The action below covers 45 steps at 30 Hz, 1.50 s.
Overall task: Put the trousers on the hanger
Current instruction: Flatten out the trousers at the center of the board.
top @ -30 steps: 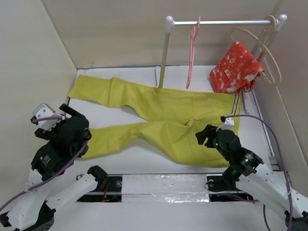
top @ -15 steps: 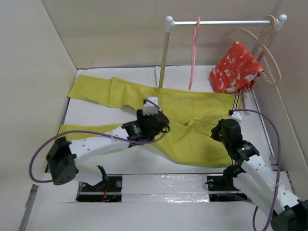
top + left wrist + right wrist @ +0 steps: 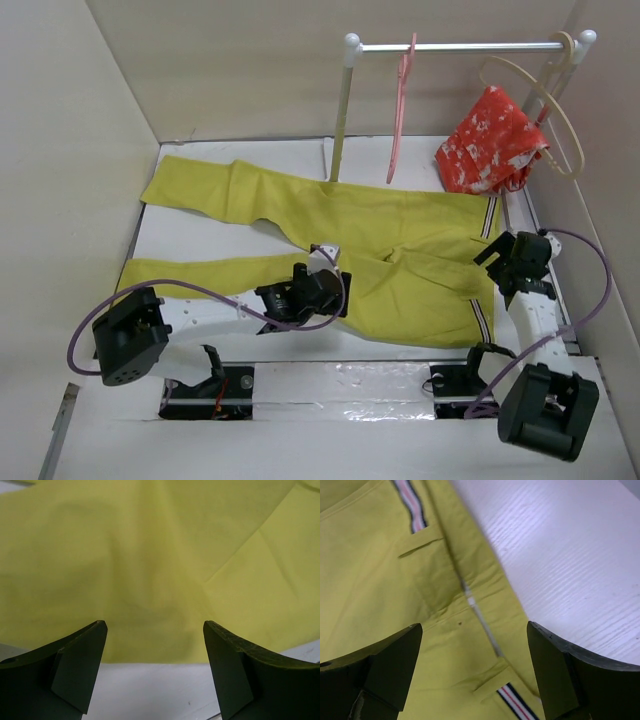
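The mustard-yellow trousers (image 3: pixel 380 245) lie flat on the white table, legs to the left, striped waistband (image 3: pixel 482 300) to the right. The pink hanger (image 3: pixel 399 110) hangs from the rail at the back. My left gripper (image 3: pixel 335 290) is open and empty, low at the near edge of the cloth by the crotch; in the left wrist view the yellow cloth (image 3: pixel 150 565) lies just beyond the gripper (image 3: pixel 155 645). My right gripper (image 3: pixel 503 258) is open and empty over the waistband; in the right wrist view the gripper (image 3: pixel 472 652) straddles the fly and the striped band (image 3: pixel 517 702).
A white rail on a post (image 3: pixel 340 110) stands at the back. A larger beige hanger (image 3: pixel 545 110) with a red white-patterned garment (image 3: pixel 490 145) hangs at its right end. Beige walls close in the left, back and right. Bare table (image 3: pixel 570 565) lies right of the waistband.
The left arm swung from the near left leg across to the crotch. The right arm moved right and back to the waistband. The trousers have not visibly moved.
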Tool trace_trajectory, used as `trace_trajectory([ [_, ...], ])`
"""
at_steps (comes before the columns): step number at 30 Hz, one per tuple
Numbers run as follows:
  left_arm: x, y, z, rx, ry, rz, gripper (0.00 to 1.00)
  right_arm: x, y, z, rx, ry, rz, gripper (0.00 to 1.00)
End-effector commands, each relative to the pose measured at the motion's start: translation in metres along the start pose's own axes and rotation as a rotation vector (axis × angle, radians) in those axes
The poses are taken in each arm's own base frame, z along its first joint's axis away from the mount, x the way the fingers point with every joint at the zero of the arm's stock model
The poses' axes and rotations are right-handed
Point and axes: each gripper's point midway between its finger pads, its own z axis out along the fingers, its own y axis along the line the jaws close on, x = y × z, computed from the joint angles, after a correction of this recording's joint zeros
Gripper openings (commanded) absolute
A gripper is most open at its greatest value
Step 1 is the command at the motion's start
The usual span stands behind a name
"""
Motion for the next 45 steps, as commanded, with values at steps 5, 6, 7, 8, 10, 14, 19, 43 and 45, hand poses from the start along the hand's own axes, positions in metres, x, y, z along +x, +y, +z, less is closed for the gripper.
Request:
trace_trajectory([
  [5, -0.022, -0.023, -0.022, 0.205, -0.113, -0.035, 0.77, -0.001, -0.015, 0.037, -0.037, 0.124, 0.106, 0.91],
  [6, -0.022, -0.02, -0.024, 0.202, -0.123, -0.019, 0.77, 0.007, -0.016, 0.044, -0.034, 0.171, 0.099, 0.91],
  [7, -0.023, -0.016, -0.023, 0.191, -0.126, -0.017, 0.77, 0.008, -0.011, 0.043, -0.061, 0.178, 0.098, 0.9],
  [8, -0.022, -0.014, -0.023, 0.188, -0.125, -0.008, 0.77, 0.017, -0.01, 0.045, -0.073, 0.214, 0.105, 0.9],
  [10, -0.026, -0.003, -0.023, 0.176, -0.141, -0.013, 0.77, 0.026, -0.011, 0.047, -0.077, 0.224, 0.126, 0.87],
  [14, -0.034, 0.004, -0.029, 0.226, -0.181, -0.057, 0.77, 0.029, -0.011, 0.048, -0.081, 0.226, 0.127, 0.32],
  [19, -0.034, 0.007, -0.034, 0.269, -0.185, -0.08, 0.77, -0.012, -0.016, 0.039, -0.021, 0.109, 0.129, 0.0],
  [43, -0.051, 0.148, -0.06, -0.182, -0.338, -0.534, 0.73, -0.04, 0.116, -0.053, -0.398, -0.124, -0.104, 0.21],
  [45, -0.05, 0.167, -0.059, -0.23, -0.349, -0.602, 0.67, -0.006, 0.136, -0.069, -0.521, -0.071, -0.179, 0.01],
])
